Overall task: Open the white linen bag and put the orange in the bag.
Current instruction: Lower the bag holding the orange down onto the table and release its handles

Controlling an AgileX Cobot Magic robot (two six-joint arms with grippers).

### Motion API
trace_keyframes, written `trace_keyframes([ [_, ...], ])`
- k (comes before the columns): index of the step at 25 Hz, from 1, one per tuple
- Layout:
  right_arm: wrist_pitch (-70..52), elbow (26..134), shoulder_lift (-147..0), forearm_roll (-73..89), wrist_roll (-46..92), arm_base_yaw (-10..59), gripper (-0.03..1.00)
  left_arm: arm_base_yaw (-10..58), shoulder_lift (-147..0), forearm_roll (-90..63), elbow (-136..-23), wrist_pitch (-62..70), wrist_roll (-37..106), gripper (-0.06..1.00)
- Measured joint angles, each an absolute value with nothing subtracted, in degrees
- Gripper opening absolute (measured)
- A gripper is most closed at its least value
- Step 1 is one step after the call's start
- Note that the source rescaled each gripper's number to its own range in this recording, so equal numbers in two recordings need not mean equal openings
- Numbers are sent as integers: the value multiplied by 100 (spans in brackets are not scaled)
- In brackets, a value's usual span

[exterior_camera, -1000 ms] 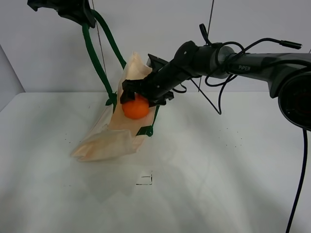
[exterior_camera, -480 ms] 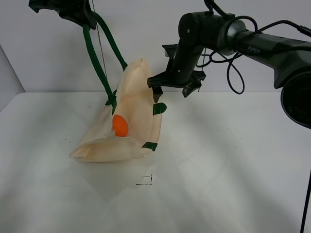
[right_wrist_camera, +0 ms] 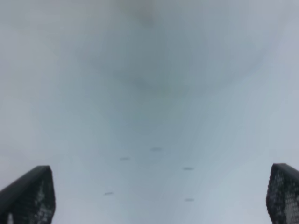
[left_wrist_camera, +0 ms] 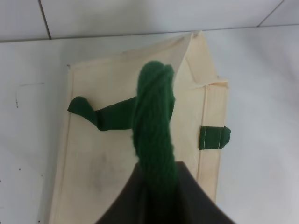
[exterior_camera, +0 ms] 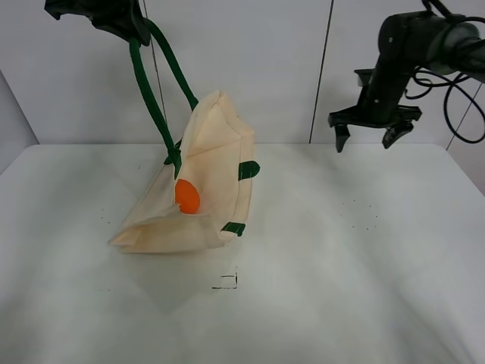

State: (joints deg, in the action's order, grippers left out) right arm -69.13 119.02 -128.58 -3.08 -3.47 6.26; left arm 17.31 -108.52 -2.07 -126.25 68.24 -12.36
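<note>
The white linen bag [exterior_camera: 204,189] rests on the table, its mouth held up and open by its dark green handle [exterior_camera: 151,91]. My left gripper [exterior_camera: 130,29] is shut on that handle high at the upper left; the left wrist view shows the handle [left_wrist_camera: 154,126] running down to the bag [left_wrist_camera: 93,158]. The orange [exterior_camera: 187,196] lies inside the bag's opening. My right gripper [exterior_camera: 365,139] is open and empty, high above the table at the far right, well away from the bag. The right wrist view shows its two fingertips [right_wrist_camera: 28,193] wide apart over bare table.
The white table [exterior_camera: 341,265] has a small black square mark [exterior_camera: 225,281] in front of the bag. A grey wall stands behind. Cables [exterior_camera: 455,83] hang from the right arm at the far right.
My right gripper let go of the orange, which dropped into the bag, then swung away level to the far right. The left gripper kept holding the handle.
</note>
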Motion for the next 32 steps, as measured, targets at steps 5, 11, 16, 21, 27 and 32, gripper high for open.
trace_keyframes([
  [5,-6926,11902,-12858,-223,-281,81,100,1731,-10852,-207,-12625,6824,-1236,0],
  [11,-6931,11902,-12851,-74,-151,148,100,1731,-10852,-207,-12625,6824,-1236,0],
  [16,-6936,11902,-12665,0,-88,359,100,1731,-10852,-207,-12625,6824,-1236,0],
  [21,-6925,11393,-12162,0,-88,358,100,1731,-10852,-207,-12625,6824,-1236,0],
  [27,-6919,9361,-10591,0,-88,358,100,1731,-10852,-209,-12625,6824,-1236,0],
  [32,-6923,7304,-8777,0,-71,358,100,1731,-10852,-209,-12625,6824,-1236,0],
])
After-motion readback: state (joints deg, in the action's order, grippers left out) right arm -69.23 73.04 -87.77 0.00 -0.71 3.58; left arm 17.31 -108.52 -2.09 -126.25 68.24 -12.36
